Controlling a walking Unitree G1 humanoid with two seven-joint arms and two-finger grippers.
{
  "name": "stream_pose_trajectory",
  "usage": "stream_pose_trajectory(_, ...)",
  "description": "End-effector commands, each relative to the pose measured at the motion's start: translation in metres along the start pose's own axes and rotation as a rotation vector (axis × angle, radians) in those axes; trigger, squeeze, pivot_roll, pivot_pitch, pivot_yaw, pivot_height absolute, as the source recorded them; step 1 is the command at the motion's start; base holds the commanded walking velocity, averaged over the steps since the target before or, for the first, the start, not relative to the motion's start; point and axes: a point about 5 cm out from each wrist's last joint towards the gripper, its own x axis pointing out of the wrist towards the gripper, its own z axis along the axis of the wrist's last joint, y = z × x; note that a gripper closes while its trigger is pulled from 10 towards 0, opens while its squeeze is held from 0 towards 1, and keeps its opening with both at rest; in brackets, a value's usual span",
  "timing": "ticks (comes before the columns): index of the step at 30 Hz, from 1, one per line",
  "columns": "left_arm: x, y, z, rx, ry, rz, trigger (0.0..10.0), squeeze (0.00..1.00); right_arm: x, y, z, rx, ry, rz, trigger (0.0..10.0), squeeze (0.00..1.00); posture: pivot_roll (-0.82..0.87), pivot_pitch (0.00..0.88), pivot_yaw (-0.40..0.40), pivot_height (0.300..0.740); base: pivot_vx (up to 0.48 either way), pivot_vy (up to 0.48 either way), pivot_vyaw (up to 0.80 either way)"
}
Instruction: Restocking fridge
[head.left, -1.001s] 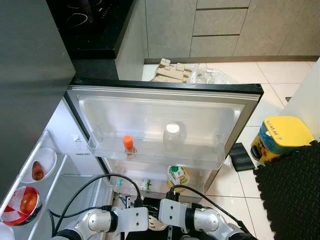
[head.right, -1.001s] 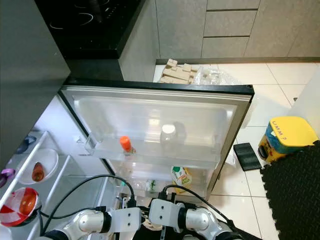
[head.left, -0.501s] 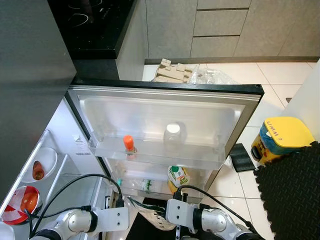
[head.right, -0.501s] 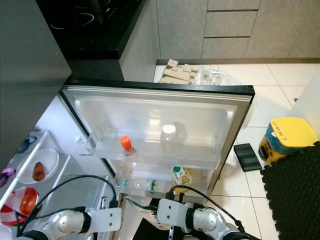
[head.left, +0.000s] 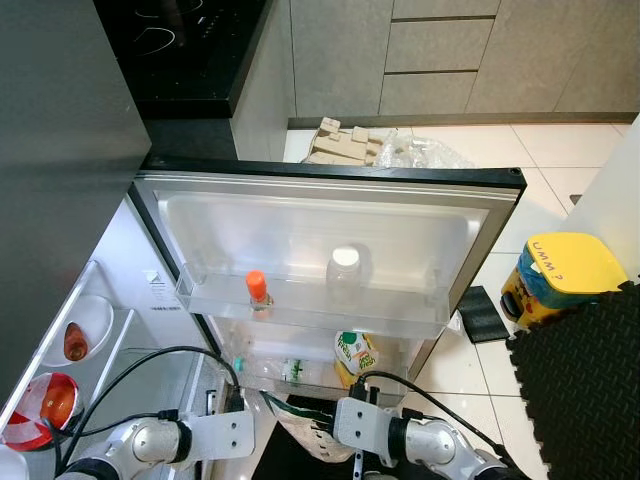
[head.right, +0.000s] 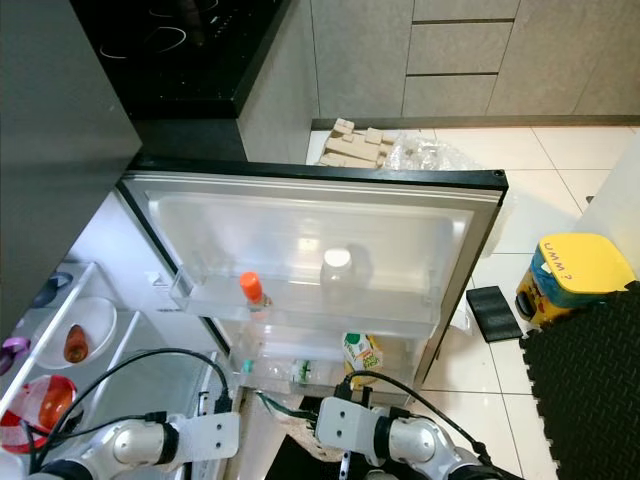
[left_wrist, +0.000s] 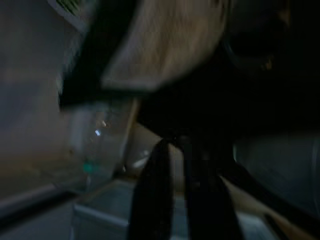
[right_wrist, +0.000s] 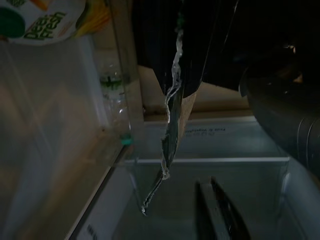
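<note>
Two silver arms: the left arm (head.left: 150, 443) and right arm (head.left: 430, 445) have rounded metallic segments with dark joint rings, white square wrist housings and looping black cables (head.left: 150, 365); the fingers (right_wrist: 220, 212) are long and black.

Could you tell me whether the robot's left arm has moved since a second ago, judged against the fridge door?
Yes. The left arm has swung out to the robot's left, away from the right arm, while the fridge door stays in place.
</note>
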Motion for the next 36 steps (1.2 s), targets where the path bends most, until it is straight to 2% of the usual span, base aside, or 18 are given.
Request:
stream_pose_trajectory(1, 0.0, 0.002, 0.003, -0.006, -0.025, 0.027, 10.0, 1.0, 0.001, -0.004, 0.002, 0.009, -0.009, -0.024, 10.0, 0.0, -0.14, 0.095, 0.049, 0.74, 0.0, 0.0, 0.0)
stream_pose_trajectory(12, -0.009, 0.018, 0.009, -0.032, -0.111, 0.061, 10.0, 1.0, -0.002, -0.012, 0.003, -0.024, -0.002, -0.009, 10.0, 0.0, -0.14, 0.093, 0.052, 0.74, 0.0, 0.0, 0.0)
stream_pose_trajectory(21, -0.01, 0.014, 0.01, -0.044, -0.137, 0.026, 10.0, 1.0, -0.017, -0.017, -0.009, -0.029, 0.048, -0.015, 10.0, 0.0, -0.13, 0.094, 0.054, 0.74, 0.0, 0.0, 0.0)
stream_pose_trajectory(31, -0.002, 0.009, 0.018, -0.051, -0.178, -0.003, 10.0, 1.0, -0.014, -0.016, -0.007, -0.037, 0.041, -0.005, 10.0, 0.0, -0.14, 0.095, 0.056, 0.74, 0.0, 0.0, 0.0)
stream_pose_trajectory(32, 0.0, 0.008, 0.02, -0.053, -0.191, -0.017, 10.0, 0.4, -0.012, -0.015, -0.005, -0.038, 0.039, -0.004, 10.0, 0.0, -0.14, 0.095, 0.056, 0.74, 0.0, 0.0, 0.0)
stream_pose_trajectory(33, 0.0, 0.008, 0.02, -0.053, -0.191, -0.017, 10.0, 0.4, -0.012, -0.015, -0.005, -0.038, 0.039, -0.004, 10.0, 0.0, -0.14, 0.095, 0.056, 0.74, 0.0, 0.0, 0.0)
stream_pose_trajectory(34, 0.002, 0.008, 0.022, -0.058, -0.202, -0.034, 10.0, 0.0, -0.01, -0.015, -0.004, -0.039, 0.036, -0.002, 10.0, 0.0, -0.14, 0.095, 0.056, 0.74, 0.0, 0.0, 0.0)
stream_pose_trajectory(36, 0.006, 0.008, 0.028, -0.053, -0.226, -0.059, 10.0, 0.0, -0.003, -0.014, 0.001, -0.043, 0.021, 0.0, 10.0, 0.0, -0.13, 0.094, 0.056, 0.74, 0.0, 0.0, 0.0)
